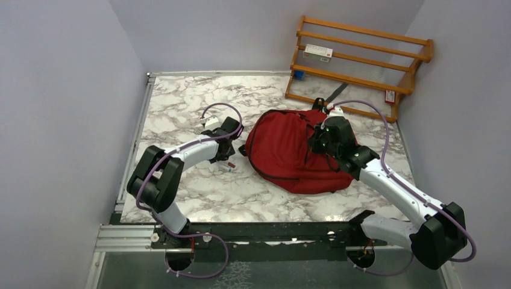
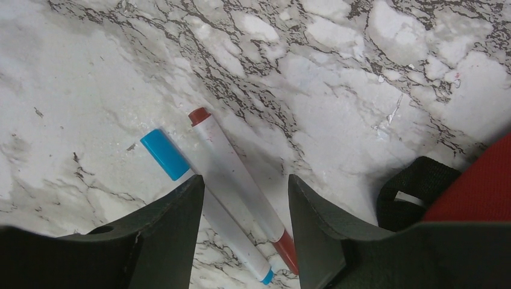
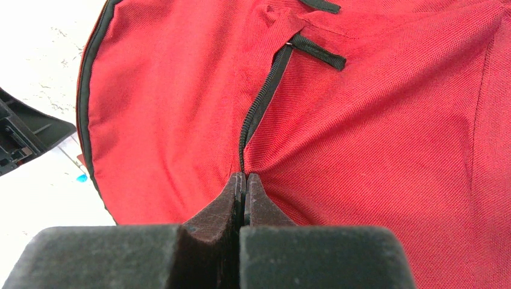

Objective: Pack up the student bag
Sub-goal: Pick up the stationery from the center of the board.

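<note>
On the right half of the marble table (image 1: 181, 114) the student bag (image 1: 283, 153) lies flat, its left edge near the left gripper (image 2: 244, 186), which hangs about half open and empty astride a red-capped marker (image 2: 232, 168) and a blue-capped marker (image 2: 164, 153) lying side by side with a narrow gap between them. The trouble I foresee: closing there may catch both barrels, or nip one and send the other rolling off over the smooth stone. The right gripper (image 3: 244, 180) is pressed fully together on top of the bag, right where the black zipper (image 3: 262, 99) ends; it may have the pull pinched, though nothing shows between the fingers, so I cannot tell. If only cloth is caught, a tug would drag the whole soft bag instead of parting the teeth, perhaps shoving it into the markers. The zipper looks closed, so nothing can go in yet. From above, the bag's long axis seems to run across the table, sagging toward the near right, with a black strap loop (image 2: 416, 180) at the left end; which end is its top I would not swear to
</note>
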Tool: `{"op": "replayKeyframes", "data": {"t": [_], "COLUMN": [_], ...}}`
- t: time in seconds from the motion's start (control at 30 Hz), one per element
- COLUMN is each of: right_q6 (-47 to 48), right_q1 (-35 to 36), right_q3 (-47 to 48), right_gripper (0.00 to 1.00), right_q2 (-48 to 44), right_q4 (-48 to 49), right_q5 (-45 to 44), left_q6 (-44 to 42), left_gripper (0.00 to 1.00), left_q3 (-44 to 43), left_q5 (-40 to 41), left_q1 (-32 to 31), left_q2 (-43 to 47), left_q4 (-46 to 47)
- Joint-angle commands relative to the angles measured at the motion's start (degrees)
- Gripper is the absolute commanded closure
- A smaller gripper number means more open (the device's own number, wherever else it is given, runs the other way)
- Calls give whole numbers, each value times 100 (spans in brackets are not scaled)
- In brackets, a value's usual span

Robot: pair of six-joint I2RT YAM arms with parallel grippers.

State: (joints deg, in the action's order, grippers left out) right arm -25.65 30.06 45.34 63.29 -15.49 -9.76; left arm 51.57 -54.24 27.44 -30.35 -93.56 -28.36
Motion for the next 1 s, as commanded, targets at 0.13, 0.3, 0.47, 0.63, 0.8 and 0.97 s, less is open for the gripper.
{"op": "replayKeyframes", "data": {"t": [0.13, 0.3, 0.47, 0.63, 0.8, 0.97], "right_q6": [-37, -36, -17, -19, -27, -28], "right_q1": [52, 52, 48, 52, 51, 52], "right_q3": [-2, 23, 45, 44, 19, 25], "right_gripper": [99, 100, 100, 100, 99, 99], "right_q2": [8, 8, 26, 10, -33, -90], "right_q4": [124, 122, 102, 88, 78, 31], "right_q5": [93, 97, 93, 80, 59, 14], "left_q6": [-24, -34, -116, -197, -366, -615], "left_gripper": [47, 49, 59, 76, 88, 100], "left_q3": [-175, -161, -50, -79, -329, -648], "left_q5": [-188, -280, -418, -490, -560, -784], "left_q1": [64, 73, 73, 73, 73, 73], "left_q2": [-279, -448, -442, -374, -359, -243], "left_q4": [204, 259, 457, 623, 709, 890]}}
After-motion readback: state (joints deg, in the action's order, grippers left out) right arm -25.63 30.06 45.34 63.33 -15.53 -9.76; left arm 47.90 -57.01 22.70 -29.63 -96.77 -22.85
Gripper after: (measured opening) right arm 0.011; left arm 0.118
